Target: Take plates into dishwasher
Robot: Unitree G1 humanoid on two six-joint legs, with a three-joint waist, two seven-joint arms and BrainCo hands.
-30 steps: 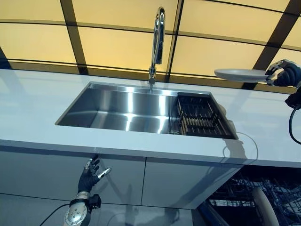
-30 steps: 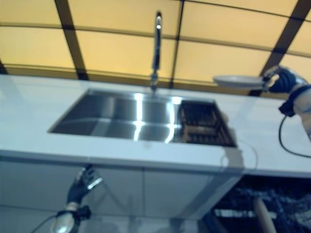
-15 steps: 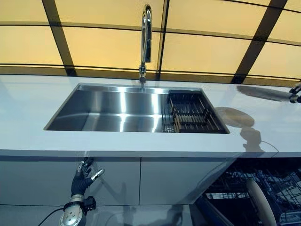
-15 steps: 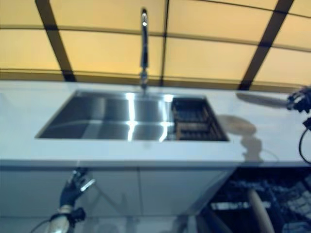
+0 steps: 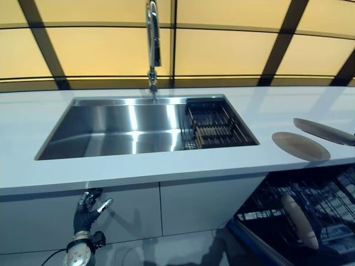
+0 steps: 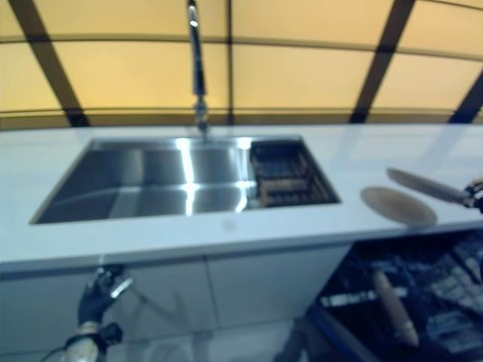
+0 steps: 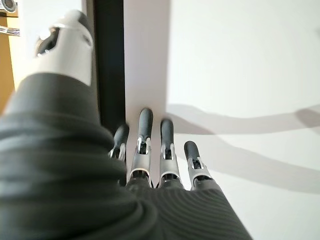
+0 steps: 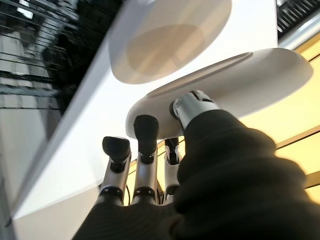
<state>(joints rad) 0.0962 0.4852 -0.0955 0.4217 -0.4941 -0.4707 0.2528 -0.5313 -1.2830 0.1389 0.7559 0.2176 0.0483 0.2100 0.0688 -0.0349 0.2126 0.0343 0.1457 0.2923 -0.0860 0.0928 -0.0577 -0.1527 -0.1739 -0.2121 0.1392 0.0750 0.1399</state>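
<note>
My right hand (image 8: 192, 106) pinches the rim of a white plate (image 8: 240, 80), thumb on one face and fingers on the other. In the left eye view the plate (image 5: 324, 131) hangs tilted just above the right end of the white counter (image 5: 266, 108), casting an oval shadow on it. The hand itself barely shows at the edge of the right eye view (image 6: 477, 192). Below the counter's right end the dishwasher rack (image 5: 327, 208) stands pulled out, with a pale plate (image 5: 299, 220) on edge in it. My left hand (image 5: 86, 213) hangs open and empty low before the cabinet fronts.
A steel sink (image 5: 122, 127) with a tall faucet (image 5: 153, 44) sits in the middle of the counter. A dark drying rack (image 5: 213, 124) fills the sink's right part. White cabinet doors (image 5: 205, 202) run under the counter.
The camera has turned to the right and down. My right hand has brought the plate down from high over the counter's back to just above its right front. The left hand stays idle.
</note>
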